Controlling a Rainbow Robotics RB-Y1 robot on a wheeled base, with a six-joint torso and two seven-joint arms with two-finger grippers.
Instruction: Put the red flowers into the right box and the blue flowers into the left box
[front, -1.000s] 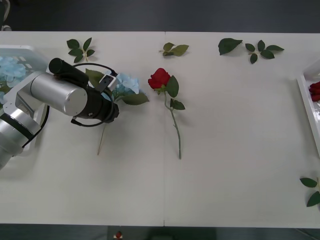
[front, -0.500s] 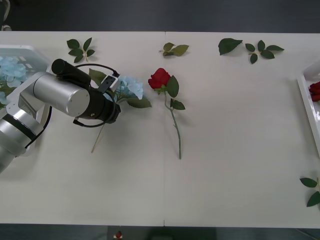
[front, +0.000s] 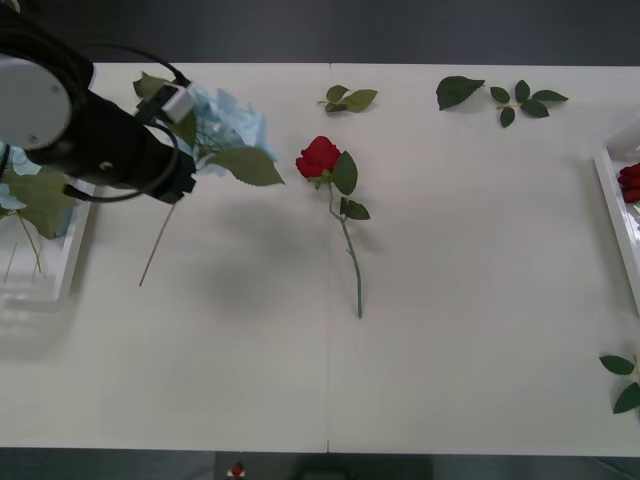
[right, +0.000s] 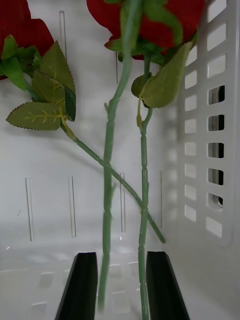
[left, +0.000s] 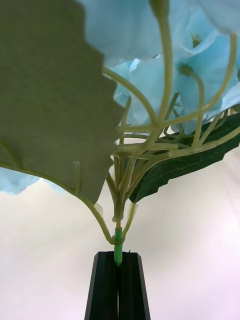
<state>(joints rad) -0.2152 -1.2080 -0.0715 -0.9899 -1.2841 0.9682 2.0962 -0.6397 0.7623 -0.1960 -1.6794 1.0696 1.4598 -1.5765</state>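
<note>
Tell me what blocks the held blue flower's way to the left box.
Nothing visible does. The left end effector is shut on the blue flower, lifted off the table. The left box lies just beside it, with only bare table between.

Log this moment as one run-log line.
left gripper: shut on blue hydrangea, lifted | right gripper: open over right box | red rose: on table

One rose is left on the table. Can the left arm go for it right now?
Probably not yet: the left hand is shut on a blue hydrangea. Around the red rose nothing blocks access.
</note>
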